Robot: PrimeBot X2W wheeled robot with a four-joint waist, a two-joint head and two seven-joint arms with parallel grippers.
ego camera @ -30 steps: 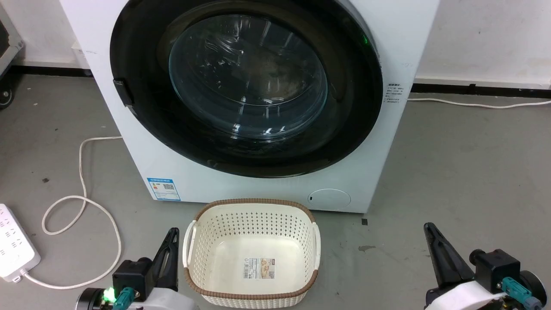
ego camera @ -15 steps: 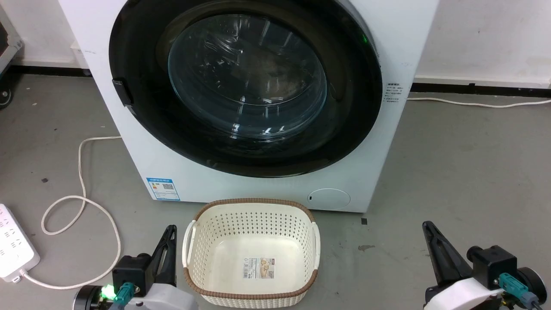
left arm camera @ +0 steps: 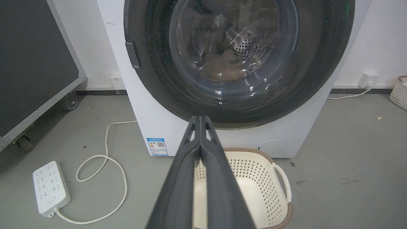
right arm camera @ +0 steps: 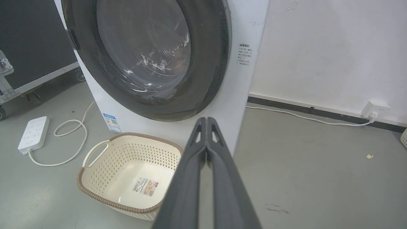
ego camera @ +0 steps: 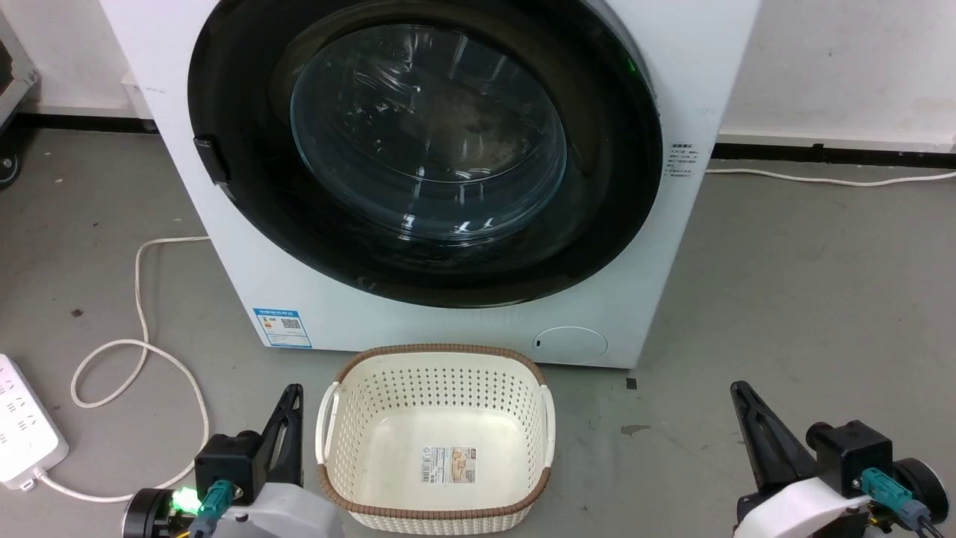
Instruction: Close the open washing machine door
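The washing machine door (ego camera: 426, 149) is being seen flush on the washing machine (ego camera: 463, 332). The left gripper (ego camera: 293, 390) and right gripper (ego camera: 736, 388) are being held clenched, empty. If unlatched, the door risks springing open.

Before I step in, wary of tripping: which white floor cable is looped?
The cable from the power strip, left of the washing machine; the other cable runs straight along the wall.
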